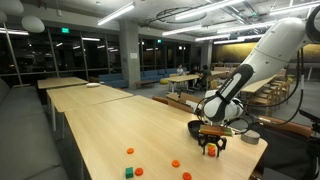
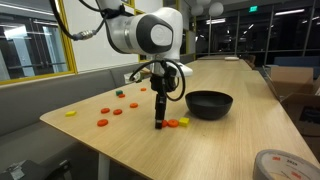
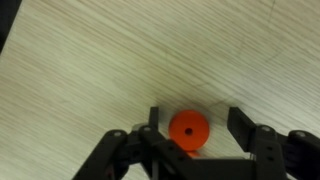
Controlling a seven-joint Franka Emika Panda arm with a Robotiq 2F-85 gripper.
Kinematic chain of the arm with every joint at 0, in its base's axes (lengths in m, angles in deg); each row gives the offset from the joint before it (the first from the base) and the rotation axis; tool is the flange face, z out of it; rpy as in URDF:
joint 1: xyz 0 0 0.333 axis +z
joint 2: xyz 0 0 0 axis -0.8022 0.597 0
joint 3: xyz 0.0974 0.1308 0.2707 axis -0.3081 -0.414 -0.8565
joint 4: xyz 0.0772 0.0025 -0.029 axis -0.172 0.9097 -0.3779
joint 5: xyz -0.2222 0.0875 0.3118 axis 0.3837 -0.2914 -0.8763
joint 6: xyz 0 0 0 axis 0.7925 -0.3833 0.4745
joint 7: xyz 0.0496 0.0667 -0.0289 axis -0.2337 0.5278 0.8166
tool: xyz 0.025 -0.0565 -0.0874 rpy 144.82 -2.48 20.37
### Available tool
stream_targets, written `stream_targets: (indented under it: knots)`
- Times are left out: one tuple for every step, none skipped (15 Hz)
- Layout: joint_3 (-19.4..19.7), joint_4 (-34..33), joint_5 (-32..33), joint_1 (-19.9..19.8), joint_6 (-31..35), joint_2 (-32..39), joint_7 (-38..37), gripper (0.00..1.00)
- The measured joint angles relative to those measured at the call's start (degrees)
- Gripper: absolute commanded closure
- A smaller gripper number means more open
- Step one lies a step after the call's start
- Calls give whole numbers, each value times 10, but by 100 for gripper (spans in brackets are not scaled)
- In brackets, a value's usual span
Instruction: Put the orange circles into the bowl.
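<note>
My gripper (image 3: pixel 196 127) is open and low over the wooden table. One orange circle (image 3: pixel 188 130) with a small centre hole lies between its fingers, not gripped. In both exterior views the gripper (image 1: pixel 211 148) (image 2: pixel 159 125) stands upright on the table just beside the black bowl (image 2: pixel 210 103) (image 1: pixel 197 127). An orange circle (image 2: pixel 172 123) lies at the fingertips. More orange circles (image 2: pixel 117 112) (image 1: pixel 175 162) lie scattered on the table further from the bowl.
A small green block (image 1: pixel 129 172) and a yellow piece (image 2: pixel 71 113) lie among the circles, and another yellow piece (image 2: pixel 184 121) lies near the bowl. A pale grey round object (image 1: pixel 250 138) sits by the table edge. A tape roll (image 2: pixel 280 165) is at the near corner.
</note>
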Motion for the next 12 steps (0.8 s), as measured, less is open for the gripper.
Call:
stream_targets:
  knots:
    - [0, 0, 0, 0, 0, 0, 0, 65]
    - [0, -1, 0, 0, 1, 0, 0, 73]
    - [0, -2, 0, 1, 1, 0, 0, 77]
    - [0, -4, 0, 1, 1, 0, 0, 77]
    - [0, -4, 0, 2, 1, 0, 0, 74]
    - [0, -4, 0, 2, 1, 0, 0, 74]
    - [1, -4, 0, 2, 1, 0, 0, 74]
    - [1, -4, 1, 2, 1, 0, -1, 74]
    - [2, -4, 6, 2, 3, -1, -2, 74]
    - [3, -4, 17, 3, 6, -2, -3, 74]
    - [5, -4, 34, 5, 11, -5, -5, 74]
    - [6, -4, 57, 7, 16, -11, -7, 74]
